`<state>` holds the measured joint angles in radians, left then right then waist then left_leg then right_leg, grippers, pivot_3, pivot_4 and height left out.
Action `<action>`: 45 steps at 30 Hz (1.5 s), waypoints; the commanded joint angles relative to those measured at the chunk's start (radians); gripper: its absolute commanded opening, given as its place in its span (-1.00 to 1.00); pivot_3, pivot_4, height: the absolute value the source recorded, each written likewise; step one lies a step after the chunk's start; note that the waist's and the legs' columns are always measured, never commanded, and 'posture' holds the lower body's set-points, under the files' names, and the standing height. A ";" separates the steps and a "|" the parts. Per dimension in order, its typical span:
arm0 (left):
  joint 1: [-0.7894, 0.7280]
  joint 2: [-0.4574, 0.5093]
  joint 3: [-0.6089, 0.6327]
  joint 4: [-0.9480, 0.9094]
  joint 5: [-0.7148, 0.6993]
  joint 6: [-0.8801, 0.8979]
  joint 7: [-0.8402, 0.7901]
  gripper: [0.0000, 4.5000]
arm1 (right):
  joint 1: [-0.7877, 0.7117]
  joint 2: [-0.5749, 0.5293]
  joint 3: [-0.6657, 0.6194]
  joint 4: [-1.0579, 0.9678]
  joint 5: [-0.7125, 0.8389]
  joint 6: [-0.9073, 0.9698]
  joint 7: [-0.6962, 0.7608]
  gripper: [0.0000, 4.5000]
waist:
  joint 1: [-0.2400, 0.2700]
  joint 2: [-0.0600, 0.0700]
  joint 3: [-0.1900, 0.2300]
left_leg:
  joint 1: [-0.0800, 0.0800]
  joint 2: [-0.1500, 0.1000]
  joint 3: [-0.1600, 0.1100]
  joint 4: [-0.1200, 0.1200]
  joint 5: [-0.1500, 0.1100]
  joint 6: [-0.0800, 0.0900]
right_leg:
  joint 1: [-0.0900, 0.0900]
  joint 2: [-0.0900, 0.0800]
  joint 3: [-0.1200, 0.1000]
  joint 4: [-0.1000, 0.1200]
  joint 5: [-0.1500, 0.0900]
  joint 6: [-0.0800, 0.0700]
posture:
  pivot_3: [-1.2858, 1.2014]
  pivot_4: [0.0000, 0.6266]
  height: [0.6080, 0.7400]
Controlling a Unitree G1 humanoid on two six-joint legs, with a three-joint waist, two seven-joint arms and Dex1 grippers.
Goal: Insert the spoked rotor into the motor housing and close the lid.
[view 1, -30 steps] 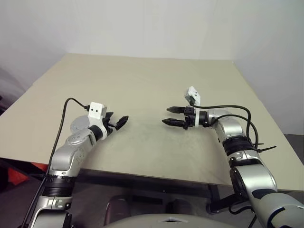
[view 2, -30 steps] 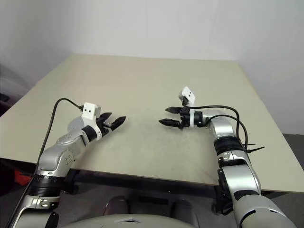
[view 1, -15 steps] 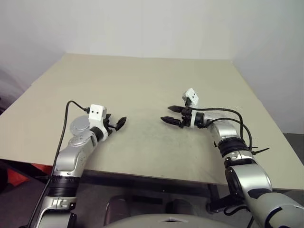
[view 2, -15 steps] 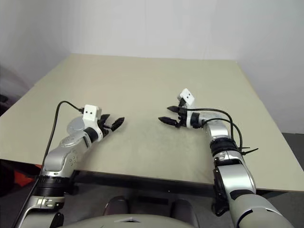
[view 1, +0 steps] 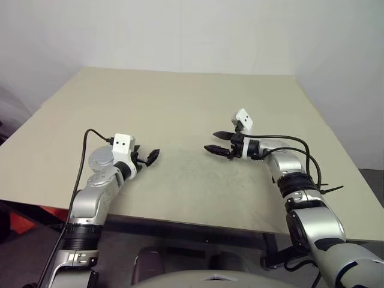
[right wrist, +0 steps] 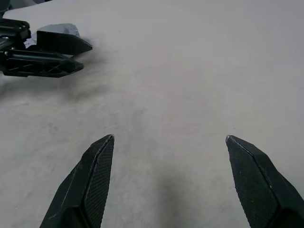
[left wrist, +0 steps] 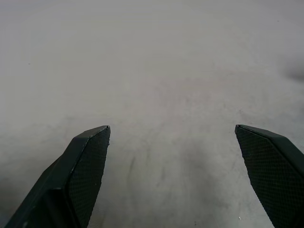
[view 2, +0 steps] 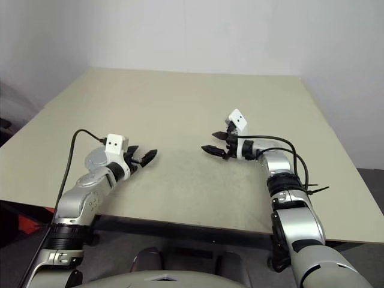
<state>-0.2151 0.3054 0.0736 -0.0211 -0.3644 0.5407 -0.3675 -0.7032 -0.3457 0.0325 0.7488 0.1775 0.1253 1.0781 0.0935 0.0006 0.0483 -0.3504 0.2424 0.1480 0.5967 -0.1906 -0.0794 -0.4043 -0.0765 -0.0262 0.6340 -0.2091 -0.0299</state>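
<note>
The spoked rotor, the motor housing and the lid are out of view. My left gripper [view 1: 152, 156] hovers low over the beige table [view 1: 180, 102] near its front left and points to the right. Its fingers [left wrist: 90, 161] stand wide apart with bare tabletop between them. My right gripper [view 1: 211, 141] hovers at the middle right and points left, towards the other one. It is open too, with nothing between its fingers [right wrist: 97, 175]. In the right wrist view the left gripper [right wrist: 47, 52] lies across the table from it, a gap of bare surface between them.
The table's front edge [view 1: 198, 221] runs just below both arms, and its right edge [view 1: 327, 126] slants away beside my right arm. White walls stand behind the far edge [view 1: 186, 72]. Black cables loop off both forearms.
My right wrist has turned slightly, so its fingertips aim a little more toward the far edge of the table. Both grippers stay open at about the same places.
</note>
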 commanded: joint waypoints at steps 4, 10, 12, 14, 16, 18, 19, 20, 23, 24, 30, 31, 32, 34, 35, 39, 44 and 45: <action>-0.010 0.011 -0.001 -0.047 -0.003 -0.005 -0.043 0.99 | -0.082 0.016 -0.051 0.077 0.003 -0.053 -0.118 0.88 | -0.001 0.001 0.000 | 0.000 0.000 0.000 0.000 0.000 0.000 | -0.001 0.000 0.000 0.000 0.000 0.000 | 0.03 -1.00 1.00; -0.034 0.006 0.006 -0.046 -0.006 0.026 -0.044 0.99 | -0.085 -0.003 -0.034 0.093 -0.003 -0.071 -0.017 0.88 | -0.001 0.002 0.001 | -0.002 0.000 0.000 -0.001 0.000 0.001 | -0.001 0.000 0.000 -0.003 0.000 0.000 | 0.03 -1.00 1.00; -0.038 0.007 0.015 -0.054 -0.012 0.036 -0.042 0.99 | -0.080 -0.015 -0.027 0.089 -0.006 -0.077 0.028 0.88 | -0.001 0.002 0.001 | -0.002 0.000 0.000 -0.002 -0.001 0.001 | -0.001 0.000 0.000 -0.004 0.000 0.000 | 0.03 -1.00 1.00; -0.036 0.016 0.027 -0.059 -0.017 0.032 -0.048 0.99 | -0.072 -0.033 -0.019 0.085 -0.005 -0.077 0.086 0.88 | -0.001 0.002 0.002 | -0.003 0.000 0.001 -0.002 -0.001 0.002 | -0.001 0.000 0.000 -0.006 0.000 0.000 | 0.03 -1.00 1.00; -0.034 0.027 0.042 -0.063 -0.031 0.034 -0.061 0.99 | -0.072 -0.053 -0.018 0.093 -0.004 -0.069 0.134 0.88 | -0.001 0.002 0.002 | -0.004 0.000 0.001 -0.002 -0.002 0.003 | -0.001 0.000 -0.001 -0.008 0.000 0.000 | 0.03 -1.00 1.00; -0.035 0.036 0.048 -0.063 -0.034 0.032 -0.069 0.99 | -0.078 -0.066 -0.017 0.113 -0.012 -0.073 0.157 0.88 | -0.001 0.003 0.002 | -0.005 0.000 0.001 -0.002 -0.003 0.004 | -0.001 0.000 -0.001 -0.010 0.000 0.000 | 0.03 -1.00 1.00; -0.035 0.043 0.050 -0.062 -0.032 0.025 -0.075 0.99 | -0.081 -0.074 -0.010 0.134 -0.031 -0.093 0.151 0.88 | -0.001 0.003 0.002 | -0.006 0.000 0.001 -0.002 -0.003 0.005 | -0.001 0.000 -0.001 -0.010 0.000 0.000 | 0.03 -1.00 1.00; -0.035 0.047 0.052 -0.063 -0.028 0.019 -0.076 0.99 | -0.084 -0.079 -0.003 0.154 -0.051 -0.118 0.137 0.88 | -0.001 0.003 0.002 | -0.006 0.000 0.001 -0.002 -0.003 0.006 | -0.001 0.000 -0.001 -0.011 0.000 0.000 | 0.03 -1.00 1.00; -0.040 0.043 0.059 -0.063 -0.025 0.005 -0.070 0.99 | -0.098 -0.073 0.003 0.197 -0.083 -0.169 0.093 0.88 | -0.001 0.003 0.002 | -0.006 0.000 0.001 -0.002 -0.004 0.006 | -0.001 0.000 -0.001 -0.011 0.000 0.000 | 0.03 -1.00 1.00; -0.040 0.039 0.057 -0.062 -0.021 -0.001 -0.067 0.99 | -0.102 -0.068 0.002 0.208 -0.087 -0.179 0.079 0.88 | -0.001 0.004 0.002 | -0.006 0.000 0.001 -0.002 -0.004 0.006 | -0.001 0.000 -0.001 -0.011 0.000 0.000 | 0.03 -1.00 1.00; -0.060 0.010 0.039 -0.040 0.018 -0.051 -0.041 0.99 | -0.103 -0.031 0.009 0.218 -0.103 -0.202 0.042 0.88 | -0.002 0.004 0.002 | -0.006 0.000 0.001 -0.002 -0.004 0.006 | -0.001 0.000 -0.001 -0.011 0.000 0.000 | 0.03 -1.00 1.00; -0.060 0.007 0.034 -0.039 0.020 -0.050 -0.043 0.99 | -0.101 -0.030 0.008 0.218 -0.106 -0.203 0.035 0.88 | -0.002 0.004 0.002 | -0.006 0.000 0.001 -0.002 -0.004 0.006 | -0.001 0.000 -0.001 -0.011 0.000 0.000 | 0.03 -1.00 1.00; -0.060 0.007 0.027 -0.039 0.024 -0.049 -0.046 0.99 | -0.096 -0.029 0.009 0.215 -0.107 -0.201 0.035 0.88 | -0.001 0.004 0.002 | -0.006 0.000 0.001 -0.002 -0.004 0.006 | -0.001 0.000 -0.001 -0.011 0.000 0.000 | 0.03 -1.00 1.00; -0.056 0.006 0.021 -0.044 0.026 -0.047 -0.048 0.99 | -0.089 -0.029 0.011 0.204 -0.110 -0.196 0.041 0.88 | -0.001 0.004 0.002 | -0.006 0.000 0.001 -0.002 -0.004 0.006 | -0.001 0.000 -0.001 -0.011 0.000 0.000 | 0.03 -1.00 1.00; -0.054 0.004 0.023 -0.046 0.022 -0.045 -0.048 0.99 | -0.089 -0.030 0.011 0.203 -0.111 -0.194 0.042 0.88 | -0.001 0.004 0.002 | -0.007 0.000 0.001 -0.002 -0.004 0.006 | -0.001 0.000 -0.001 -0.011 0.000 0.000 | 0.03 -1.00 1.00; -0.039 0.009 0.020 -0.058 0.014 -0.034 -0.060 0.99 | -0.098 -0.035 0.009 0.211 -0.117 -0.189 0.038 0.88 | -0.002 0.004 0.003 | -0.007 0.000 0.001 -0.003 -0.004 0.006 | -0.002 0.000 -0.001 -0.011 0.000 0.000 | 0.03 -1.00 1.00; -0.037 0.024 0.030 -0.050 0.014 -0.033 -0.069 0.99 | -0.098 -0.032 0.013 0.202 -0.118 -0.180 0.045 0.88 | -0.002 0.004 0.003 | -0.007 0.000 0.001 -0.003 -0.004 0.006 | -0.002 0.000 -0.001 -0.011 0.000 0.000 | 0.03 -1.00 1.00; -0.036 0.024 0.030 -0.050 0.015 -0.033 -0.069 0.99 | -0.096 -0.032 0.015 0.200 -0.120 -0.180 0.046 0.88 | -0.002 0.004 0.003 | -0.007 0.000 0.001 -0.003 -0.004 0.006 | -0.002 0.000 -0.001 -0.011 0.000 0.000 | 0.03 -1.00 1.00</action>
<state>-0.2398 0.3194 0.0926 -0.0458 -0.3476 0.5141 -0.4318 -0.7747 -0.3715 0.0448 0.9814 0.0548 -0.0536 1.1169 0.0916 0.0050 0.0511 -0.3576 0.2425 0.1491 0.5940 -0.1943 -0.0734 -0.4067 -0.0765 -0.0272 0.6228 -0.2089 -0.0301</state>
